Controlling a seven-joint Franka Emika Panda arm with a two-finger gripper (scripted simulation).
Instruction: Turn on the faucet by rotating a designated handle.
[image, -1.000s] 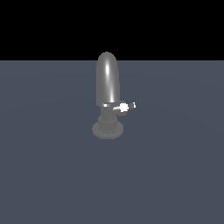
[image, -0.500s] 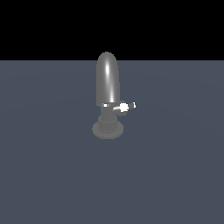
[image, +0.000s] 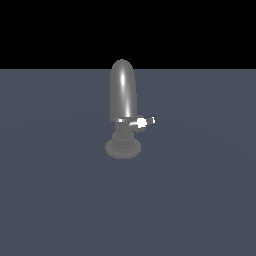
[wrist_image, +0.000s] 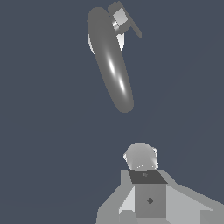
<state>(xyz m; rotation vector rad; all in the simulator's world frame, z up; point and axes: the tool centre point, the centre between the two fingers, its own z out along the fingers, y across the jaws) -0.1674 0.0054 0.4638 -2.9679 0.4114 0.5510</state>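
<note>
The faucet (image: 123, 92) stands upright in the middle of the exterior view, a shiny grey round-topped spout on a dark ribbed neck and a flat round base. The handle (image: 140, 122), a short grey bar with white glints, juts from the neck toward the exterior view's right. From the wrist view I look down on the spout (wrist_image: 111, 65), with the handle (wrist_image: 124, 21) beside its far end. My gripper (wrist_image: 142, 168) shows as a grey block with a rounded tip, well apart from the faucet. Nothing is between its fingers. No gap is discernible. The arm does not show in the exterior view.
A flat blue-grey floor (image: 200, 200) surrounds the faucet, with a black background above its far edge. No other objects show.
</note>
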